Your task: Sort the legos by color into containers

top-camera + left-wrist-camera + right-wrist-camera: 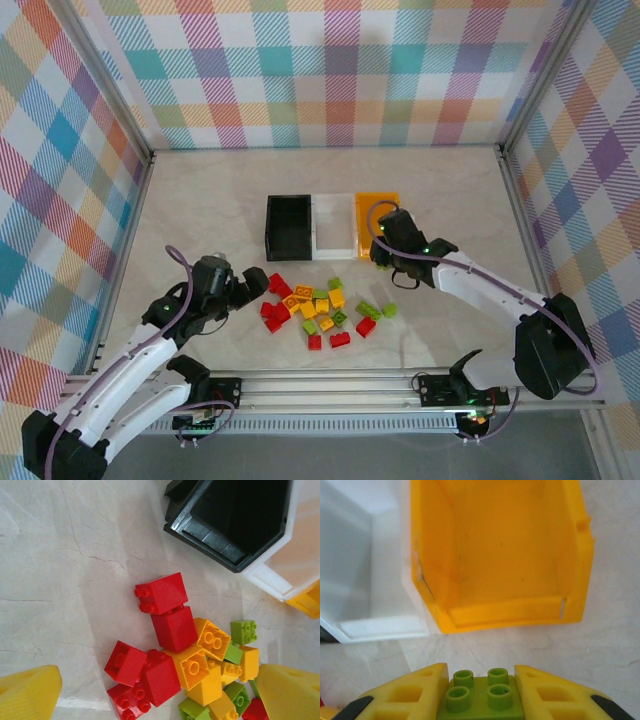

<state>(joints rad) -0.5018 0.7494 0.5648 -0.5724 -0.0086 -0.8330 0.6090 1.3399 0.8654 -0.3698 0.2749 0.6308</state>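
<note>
A heap of red, yellow-orange and lime green legos [318,310] lies on the table in front of the three bins: black [289,227], white [335,226] and orange [377,215]. My left gripper [255,283] is open at the heap's left edge, its yellow fingers [27,692] spread wide around several red bricks [155,672]. My right gripper [383,252] hovers at the near rim of the orange bin [500,555], shut on a lime green lego [482,699] held studs up between its fingers [405,696].
The white bin [350,580] sits just left of the orange one in the right wrist view. The black bin's corner [225,522] is beyond the red bricks in the left wrist view. Plaid walls and metal rails enclose the table [200,210].
</note>
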